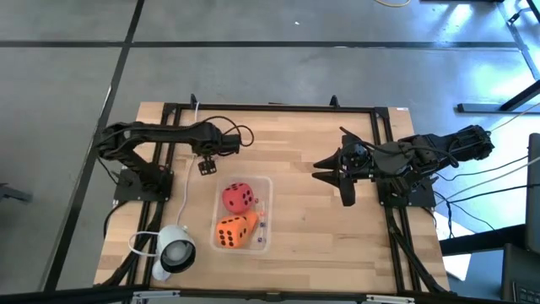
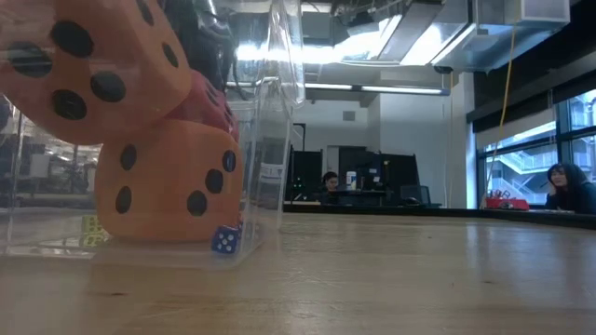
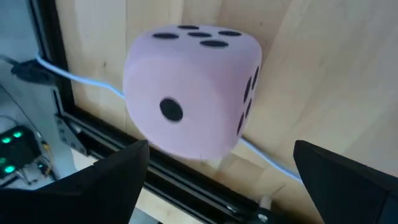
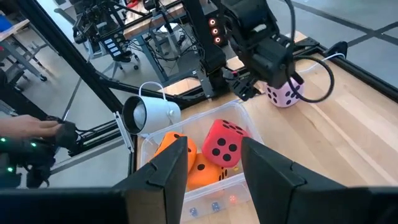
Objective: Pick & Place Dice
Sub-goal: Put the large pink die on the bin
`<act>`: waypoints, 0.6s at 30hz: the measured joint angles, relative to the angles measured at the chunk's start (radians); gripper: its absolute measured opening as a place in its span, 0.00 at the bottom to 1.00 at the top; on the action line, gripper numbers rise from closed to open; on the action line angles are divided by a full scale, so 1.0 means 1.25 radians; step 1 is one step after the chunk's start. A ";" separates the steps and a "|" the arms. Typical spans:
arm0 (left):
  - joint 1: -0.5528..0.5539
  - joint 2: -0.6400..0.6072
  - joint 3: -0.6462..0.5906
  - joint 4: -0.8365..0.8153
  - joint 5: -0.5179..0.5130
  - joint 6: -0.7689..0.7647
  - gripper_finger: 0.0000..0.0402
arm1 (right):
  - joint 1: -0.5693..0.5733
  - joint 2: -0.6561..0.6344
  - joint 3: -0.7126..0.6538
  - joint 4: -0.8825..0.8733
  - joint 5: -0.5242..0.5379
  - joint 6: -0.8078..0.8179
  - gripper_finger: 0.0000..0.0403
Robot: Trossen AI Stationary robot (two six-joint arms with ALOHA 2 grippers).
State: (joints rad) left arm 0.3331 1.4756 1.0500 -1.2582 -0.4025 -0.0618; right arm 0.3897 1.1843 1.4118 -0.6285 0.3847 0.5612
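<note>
The pale pink die [image 3: 189, 93] rests on the wooden table by the left frame rail. It also shows in the right wrist view [image 4: 285, 94], while my left arm hides it in the high view. My left gripper [image 3: 221, 144] is open; its fingers stand apart on either side of the die, just short of it. A red die [image 1: 239, 196] and two orange dice [image 1: 234, 230] lie piled in the clear bin [image 1: 267, 211]. My right gripper [image 1: 337, 181] is open and empty at the table's right, pointing toward the bin.
A white round device [image 1: 175, 250] sits on the near left corner, its white cable [image 3: 81, 78] running past the pink die. A black frame [image 1: 270, 107] edges the table. Tiny dice [image 2: 223, 240] lie in the bin. People sit far behind the table.
</note>
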 joint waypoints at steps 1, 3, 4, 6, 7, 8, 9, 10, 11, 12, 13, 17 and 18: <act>0.004 0.008 0.000 0.009 -0.001 0.012 0.98 | 0.000 0.000 0.000 0.000 0.000 0.002 0.37; 0.012 0.025 0.000 0.032 -0.015 0.031 0.98 | 0.000 0.000 0.000 0.000 0.000 0.006 0.37; 0.016 0.032 0.000 0.042 -0.030 0.036 0.98 | 0.000 0.000 0.000 0.000 0.000 0.006 0.37; 0.024 0.050 0.000 0.052 -0.045 0.039 0.98 | 0.000 0.000 0.000 0.000 0.000 0.009 0.37; 0.029 0.057 0.000 0.053 -0.049 0.039 0.98 | 0.000 0.000 0.000 0.000 0.000 0.015 0.37; 0.034 0.066 0.000 0.057 -0.050 0.038 0.98 | 0.000 0.000 0.000 0.000 0.000 0.020 0.37; 0.039 0.072 -0.001 0.060 -0.046 0.036 0.98 | 0.000 0.000 0.000 0.000 0.000 0.022 0.37; 0.042 0.079 -0.005 0.066 -0.039 0.035 0.98 | 0.000 0.000 0.000 0.000 0.000 0.025 0.37; 0.044 0.085 -0.010 0.069 -0.032 0.034 0.98 | 0.000 0.000 0.000 0.000 0.000 0.026 0.37; 0.045 0.092 -0.018 0.069 -0.030 0.036 0.98 | 0.000 0.000 0.000 0.000 0.000 0.027 0.37; 0.045 0.095 -0.028 0.070 -0.037 0.037 0.98 | 0.000 0.000 0.000 0.000 0.000 0.027 0.37; 0.045 0.100 -0.083 0.098 -0.086 0.042 0.98 | 0.000 0.000 0.000 0.000 -0.006 0.030 0.37; 0.045 0.101 -0.095 0.108 -0.091 0.045 0.98 | 0.000 0.000 0.000 0.000 -0.006 0.030 0.37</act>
State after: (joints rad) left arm 0.3892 1.6017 0.9307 -1.1233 -0.5162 -0.0060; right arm 0.3897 1.1843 1.4120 -0.6289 0.3770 0.5987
